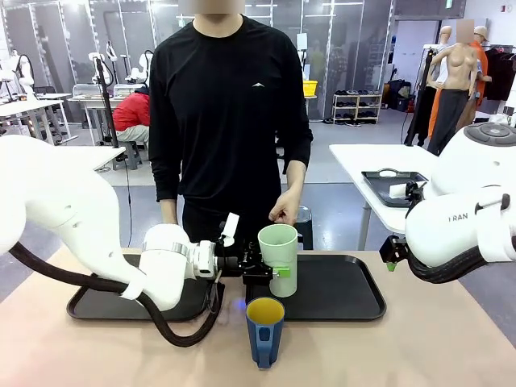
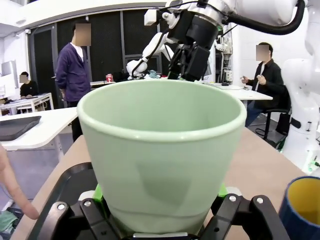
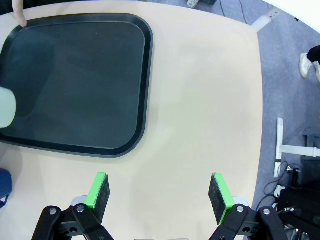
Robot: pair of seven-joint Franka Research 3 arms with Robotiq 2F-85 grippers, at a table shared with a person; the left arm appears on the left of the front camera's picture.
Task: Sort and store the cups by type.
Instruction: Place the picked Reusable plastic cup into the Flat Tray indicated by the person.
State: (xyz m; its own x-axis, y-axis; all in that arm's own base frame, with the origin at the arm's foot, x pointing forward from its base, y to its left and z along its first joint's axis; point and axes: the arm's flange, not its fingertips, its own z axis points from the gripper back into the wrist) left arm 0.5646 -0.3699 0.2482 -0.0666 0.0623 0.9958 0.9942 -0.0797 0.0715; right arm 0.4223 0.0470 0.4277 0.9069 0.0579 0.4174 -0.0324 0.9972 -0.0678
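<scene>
- Left pincer (image 1: 272, 272) clamps the tall mint-green plastic tumbler (image 1: 278, 250) at the right-hand black rectangular tray's (image 1: 347, 300) left edge.
- Dark blue, yellow-lined mug (image 1: 264, 332) stands before the tray, unsorted.
- Right pincer (image 3: 159, 192): wide open, empty.

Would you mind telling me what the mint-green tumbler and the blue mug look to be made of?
Mint-green tumbler: probably plastic, satin finish, thin rolled rim, uniform colour. Blue mug: smooth, slight sheen, yellow inside; plastic or glazed ceramic, unclear which.

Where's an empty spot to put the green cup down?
The right tray is bare between the green cup and its right rim. The table beyond that rim is bare too. Crowded: the middle, with the left tool, green cup and blue mug.
</scene>
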